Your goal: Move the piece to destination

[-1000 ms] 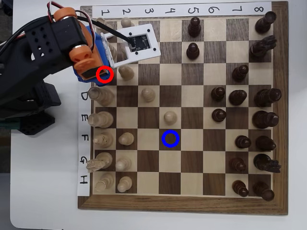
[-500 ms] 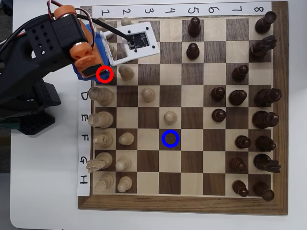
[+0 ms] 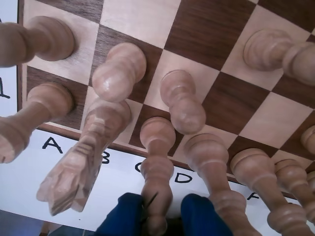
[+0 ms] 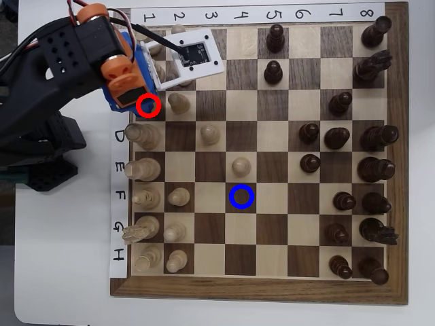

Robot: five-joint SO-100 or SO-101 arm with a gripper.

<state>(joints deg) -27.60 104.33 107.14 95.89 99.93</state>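
The piece [image 3: 157,142], a pale beige bishop-like piece, stands upright on a dark square at the board's near edge in the wrist view, by the letter C. My gripper [image 3: 160,212] has blue fingers [image 3: 123,216] on either side of its knobbed top, with a small gap on the right, so it is open around it. In the overhead view my arm [image 4: 102,54] covers the piece at the red circle [image 4: 147,105]. The destination [image 4: 241,196], a dark square with a blue circle, lies empty towards the board's middle.
A pale knight [image 3: 83,162] stands close on the left and a tall pale piece [image 3: 211,162] close on the right. Two pale pawns [image 3: 120,71] stand just ahead. A pale pawn [image 4: 240,165] stands one square above the destination. Dark pieces [image 4: 353,136] fill the right side.
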